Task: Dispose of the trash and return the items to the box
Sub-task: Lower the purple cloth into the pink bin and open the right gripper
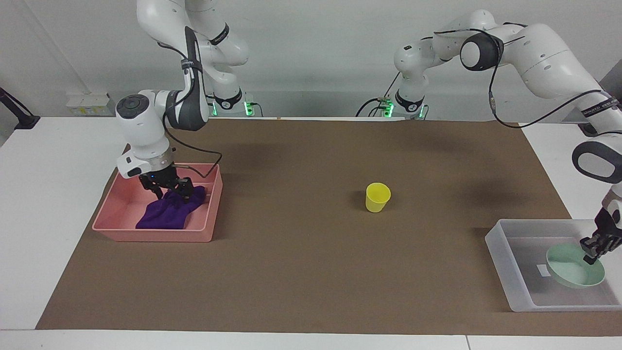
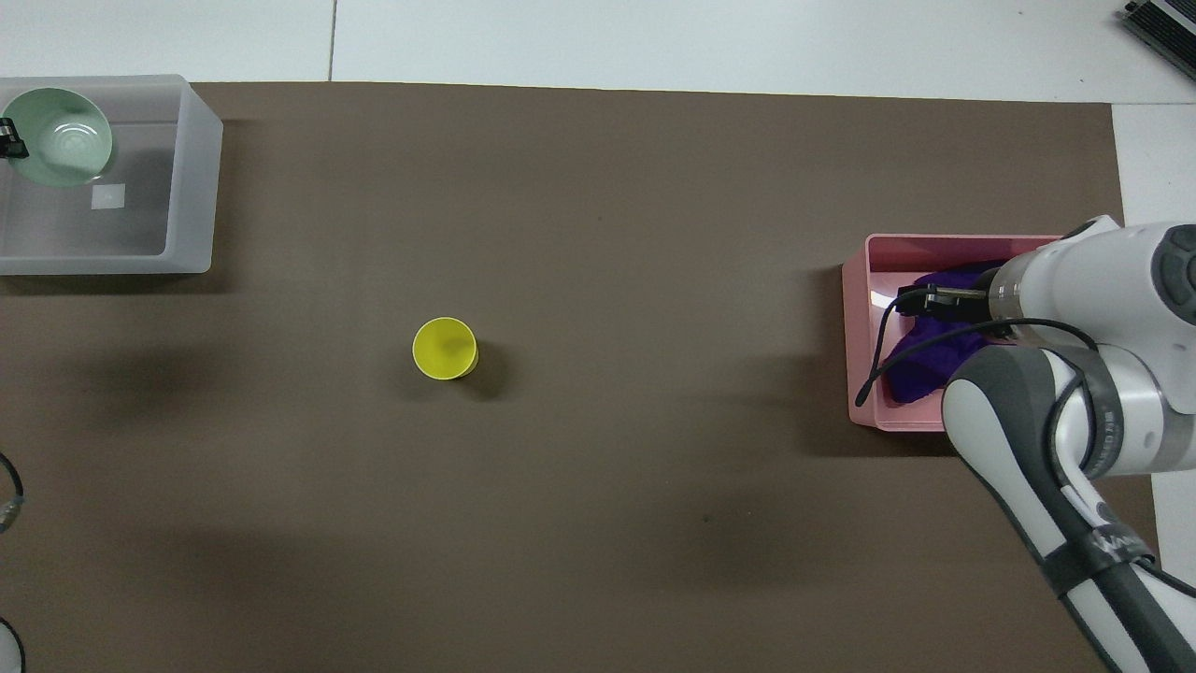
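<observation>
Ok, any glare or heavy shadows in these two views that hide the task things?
Overhead view: a bright glint inside the green bowl and on the pink bin wall; soft arm shadows darken the brown mat, hiding nothing. Facing view: even light, the yellow cup casts a small shadow; the purple cloth reads clearly.

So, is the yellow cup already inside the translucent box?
No, the yellow cup stands alone on the brown mat mid-table, while the translucent box holds only the green bowl.
</observation>
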### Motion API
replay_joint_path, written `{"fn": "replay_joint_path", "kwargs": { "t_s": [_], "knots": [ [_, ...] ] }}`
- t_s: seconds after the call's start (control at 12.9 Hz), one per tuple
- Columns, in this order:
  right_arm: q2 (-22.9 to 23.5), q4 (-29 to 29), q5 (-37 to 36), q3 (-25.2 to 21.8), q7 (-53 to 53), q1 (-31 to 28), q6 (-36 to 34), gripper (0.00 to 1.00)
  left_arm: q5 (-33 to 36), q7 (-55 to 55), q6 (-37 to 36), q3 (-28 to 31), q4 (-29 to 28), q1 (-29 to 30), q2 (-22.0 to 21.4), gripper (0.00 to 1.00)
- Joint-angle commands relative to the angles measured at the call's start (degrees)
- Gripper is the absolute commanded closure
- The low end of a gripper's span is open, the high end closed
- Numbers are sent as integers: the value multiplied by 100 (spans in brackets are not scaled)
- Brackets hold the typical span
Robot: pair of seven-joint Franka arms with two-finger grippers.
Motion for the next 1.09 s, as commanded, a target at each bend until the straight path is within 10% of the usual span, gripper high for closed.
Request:
{"fn": "replay_joint_path", "kwargs": {
  "t_s": [0.0,1.01],
  "knots": [
    [-166,735,108,59,31,-22,-949,0,106,17,176,16,67,-30,76,100],
    [-535,2978,205,-336,-635,110,-4194,0,97,17,133,16,-12,-47,50,100]
  ]
}}
